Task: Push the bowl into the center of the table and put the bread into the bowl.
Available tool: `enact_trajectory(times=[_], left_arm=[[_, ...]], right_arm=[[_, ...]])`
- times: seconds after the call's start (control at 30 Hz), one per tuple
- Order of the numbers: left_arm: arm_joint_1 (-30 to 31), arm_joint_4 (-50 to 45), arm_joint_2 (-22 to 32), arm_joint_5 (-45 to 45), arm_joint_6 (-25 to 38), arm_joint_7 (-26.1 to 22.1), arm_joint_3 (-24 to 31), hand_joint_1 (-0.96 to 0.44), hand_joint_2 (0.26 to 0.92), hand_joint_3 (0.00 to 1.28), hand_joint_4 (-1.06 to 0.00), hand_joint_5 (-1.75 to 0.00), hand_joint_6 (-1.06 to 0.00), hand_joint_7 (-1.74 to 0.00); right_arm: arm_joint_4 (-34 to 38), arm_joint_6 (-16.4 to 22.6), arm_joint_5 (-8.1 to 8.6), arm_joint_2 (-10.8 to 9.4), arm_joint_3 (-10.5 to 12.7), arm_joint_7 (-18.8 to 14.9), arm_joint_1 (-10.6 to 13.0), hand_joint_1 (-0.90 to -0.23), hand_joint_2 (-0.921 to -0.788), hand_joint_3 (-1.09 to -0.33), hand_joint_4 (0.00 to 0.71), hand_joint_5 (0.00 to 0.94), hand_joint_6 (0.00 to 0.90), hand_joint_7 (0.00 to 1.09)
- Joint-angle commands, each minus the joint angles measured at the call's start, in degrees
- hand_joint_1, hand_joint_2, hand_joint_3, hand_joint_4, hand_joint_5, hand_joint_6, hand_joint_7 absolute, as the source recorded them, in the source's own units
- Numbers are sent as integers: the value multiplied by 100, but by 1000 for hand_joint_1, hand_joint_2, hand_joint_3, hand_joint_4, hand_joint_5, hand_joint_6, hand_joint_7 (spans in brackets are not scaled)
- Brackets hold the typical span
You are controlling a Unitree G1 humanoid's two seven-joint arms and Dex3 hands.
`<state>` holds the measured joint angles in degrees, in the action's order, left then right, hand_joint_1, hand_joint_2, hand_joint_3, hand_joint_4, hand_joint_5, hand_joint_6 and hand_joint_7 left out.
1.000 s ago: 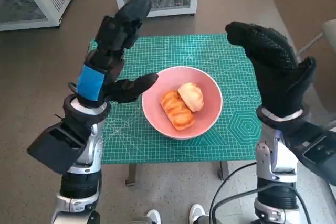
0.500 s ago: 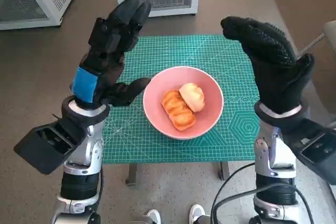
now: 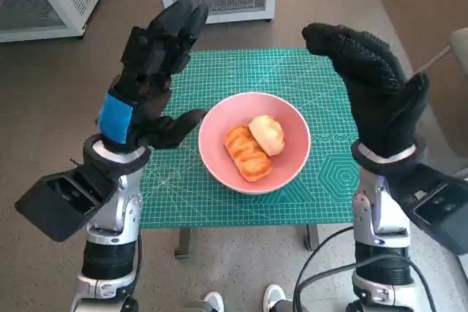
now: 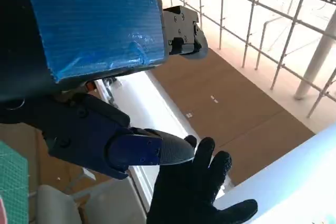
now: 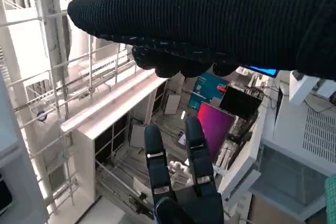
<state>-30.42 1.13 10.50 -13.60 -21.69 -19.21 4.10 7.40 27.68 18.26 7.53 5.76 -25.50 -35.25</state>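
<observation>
Head view: both empty, spread hands (left hand (image 3: 142,85), right hand (image 3: 376,93)) have barely moved.

The right hand (image 3: 380,85) wears a rough, matt knitted glove. The left hand (image 3: 150,71) is hard black plastic, its back wrapped in slightly creased blue tape (image 3: 117,116). Between the hands, the pink bowl (image 3: 292,160) looks smooth and softly glossy, the bread (image 3: 254,145) glazed. Beneath them lies a matt, printed green mat (image 3: 241,67).

We are seeing the bowl (image 3: 254,142) sitting mid-table (image 3: 322,195) with two bread pieces (image 3: 254,144) lying inside, left hand (image 3: 150,71) left, right hand (image 3: 376,89) right.
</observation>
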Motion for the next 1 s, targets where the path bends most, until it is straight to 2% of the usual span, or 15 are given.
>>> enact_trajectory(times=[0.03, 0.37, 1.0], left_arm=[[67, -129, 9, -74, 67, -31, 31, -610, 921, 305, -189, -10, 1, -510], [105, -122, -2, -156, 116, -94, 54, -615, 921, 307, -201, -14, 1, -508], [225, -319, 0, -259, 381, -136, 59, -627, 921, 293, -219, -19, 1, -515]], right_arm=[[25, -87, -14, -35, -31, 49, 27, -424, -921, -477, 358, 0, 39, 769], [55, -151, 26, -27, -12, 52, 26, -430, -921, -477, 378, 11, 33, 782], [-54, -227, -56, -32, -54, 165, 51, -423, -921, -478, 401, 20, 36, 778]])
